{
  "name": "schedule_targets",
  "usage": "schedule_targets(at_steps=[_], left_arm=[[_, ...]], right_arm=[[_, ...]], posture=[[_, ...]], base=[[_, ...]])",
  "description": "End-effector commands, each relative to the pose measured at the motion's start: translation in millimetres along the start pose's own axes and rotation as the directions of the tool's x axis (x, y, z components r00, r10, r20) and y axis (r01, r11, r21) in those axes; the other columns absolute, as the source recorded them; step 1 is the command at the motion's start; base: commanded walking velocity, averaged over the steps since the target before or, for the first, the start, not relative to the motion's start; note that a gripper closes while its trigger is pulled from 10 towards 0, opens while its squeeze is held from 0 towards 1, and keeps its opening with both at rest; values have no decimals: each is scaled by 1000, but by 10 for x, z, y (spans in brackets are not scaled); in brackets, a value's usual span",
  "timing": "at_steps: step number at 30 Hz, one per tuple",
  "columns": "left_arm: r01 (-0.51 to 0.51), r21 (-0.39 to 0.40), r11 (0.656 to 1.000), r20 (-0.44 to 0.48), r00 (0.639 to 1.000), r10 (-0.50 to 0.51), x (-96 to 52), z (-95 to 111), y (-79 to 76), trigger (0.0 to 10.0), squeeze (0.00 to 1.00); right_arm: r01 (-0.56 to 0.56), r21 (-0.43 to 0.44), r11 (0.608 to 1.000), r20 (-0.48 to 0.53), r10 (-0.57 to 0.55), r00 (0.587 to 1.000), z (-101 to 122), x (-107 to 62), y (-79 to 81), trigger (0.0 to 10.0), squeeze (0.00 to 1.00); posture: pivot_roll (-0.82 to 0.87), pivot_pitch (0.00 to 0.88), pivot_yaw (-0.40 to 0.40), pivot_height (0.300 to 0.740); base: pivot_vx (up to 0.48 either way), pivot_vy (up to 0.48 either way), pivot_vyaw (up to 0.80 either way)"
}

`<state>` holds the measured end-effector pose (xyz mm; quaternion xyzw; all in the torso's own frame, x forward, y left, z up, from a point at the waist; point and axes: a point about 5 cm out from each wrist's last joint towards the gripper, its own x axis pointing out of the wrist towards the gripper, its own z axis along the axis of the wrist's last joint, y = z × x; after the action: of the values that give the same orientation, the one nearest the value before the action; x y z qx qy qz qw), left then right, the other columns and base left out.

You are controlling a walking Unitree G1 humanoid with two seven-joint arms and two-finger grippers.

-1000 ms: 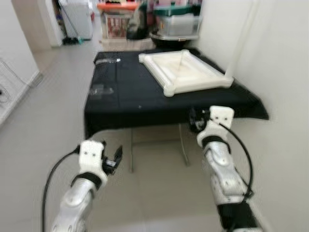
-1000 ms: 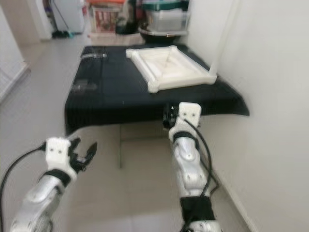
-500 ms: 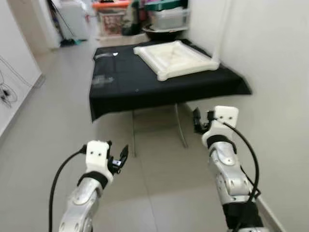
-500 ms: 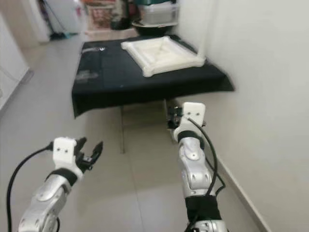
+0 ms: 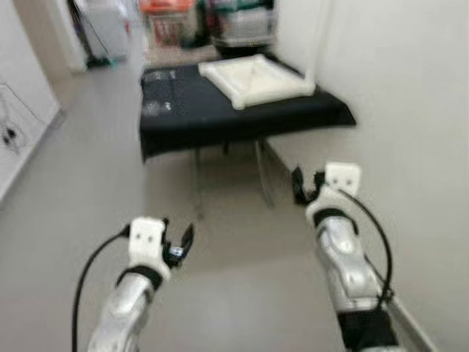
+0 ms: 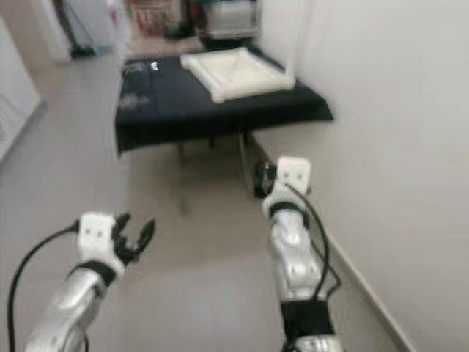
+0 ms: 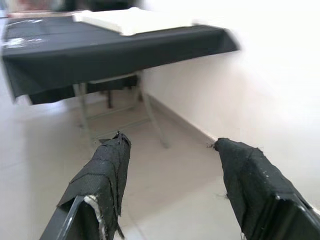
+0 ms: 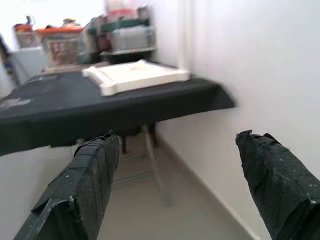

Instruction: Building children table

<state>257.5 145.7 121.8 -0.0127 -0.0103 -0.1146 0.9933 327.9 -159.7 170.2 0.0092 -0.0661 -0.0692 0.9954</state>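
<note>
Tabletop panel [image 5: 253, 79], white and framed, lies on the black-draped folding table [image 5: 220, 117] in the upper middle of the head views, smaller and farther off than a second ago: the robot has backed away. Left gripper [image 5: 179, 243] and right gripper [image 5: 299, 186] hang over bare floor, fingers apart and empty. Assembly looks paused; nothing is within reach.
</note>
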Motion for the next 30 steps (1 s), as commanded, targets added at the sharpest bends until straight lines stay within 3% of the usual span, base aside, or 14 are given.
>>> schedule_targets(at_steps=[1,30], left_arm=[[-9,6,1000,-8,1000,9,-9,2,17,10000,0],[-7,10,1000,-18,1000,7,15,-5,14,10000,0]], right_arm=[[-12,-1,1000,0,12,1000,12,-15,40,10000,0],[-34,-5,999,-10,34,999,0,-10,85,10000,0]], posture=[[10,0,-33,740],[7,0,-30,740]], base=[[-326,0,0],[-327,0,0]])
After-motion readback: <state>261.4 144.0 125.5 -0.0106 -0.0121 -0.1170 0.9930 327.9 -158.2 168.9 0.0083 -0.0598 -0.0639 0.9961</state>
